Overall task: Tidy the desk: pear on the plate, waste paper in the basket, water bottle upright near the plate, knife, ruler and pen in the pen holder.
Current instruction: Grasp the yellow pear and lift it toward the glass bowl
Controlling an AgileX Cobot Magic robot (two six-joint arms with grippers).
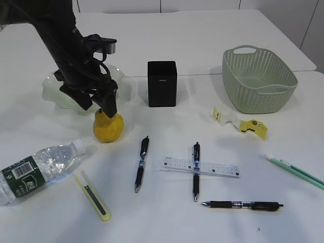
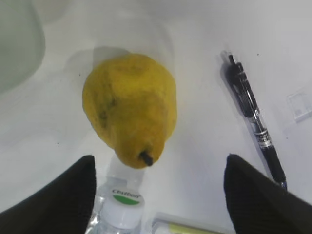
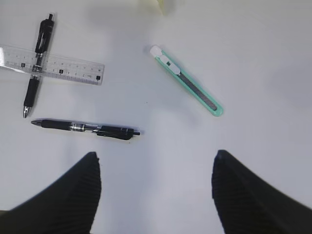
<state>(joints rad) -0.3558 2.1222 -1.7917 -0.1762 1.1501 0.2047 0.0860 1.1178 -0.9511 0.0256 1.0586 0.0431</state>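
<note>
A yellow pear [image 1: 108, 127] lies on the table in front of the pale green plate [image 1: 53, 92]. My left gripper [image 1: 99, 105] is open just above the pear; in the left wrist view its fingers [image 2: 159, 162] flank the stem end of the pear [image 2: 129, 107]. A water bottle [image 1: 35, 169] lies on its side at the front left. A yellow knife [image 1: 94, 195], three black pens [image 1: 142, 163] [image 1: 196, 170] [image 1: 243, 205], a clear ruler [image 1: 200, 167] and a teal knife [image 1: 296, 171] lie on the table. Crumpled waste paper [image 1: 238, 123] lies near the green basket [image 1: 259, 78]. My right gripper [image 3: 156, 156] is open and empty.
The black pen holder [image 1: 162, 83] stands upright at centre back. In the right wrist view the teal knife [image 3: 187, 80], the ruler [image 3: 53, 66] and a pen [image 3: 85, 127] lie beyond the fingers. The bottle cap [image 2: 124, 204] shows below the pear in the left wrist view.
</note>
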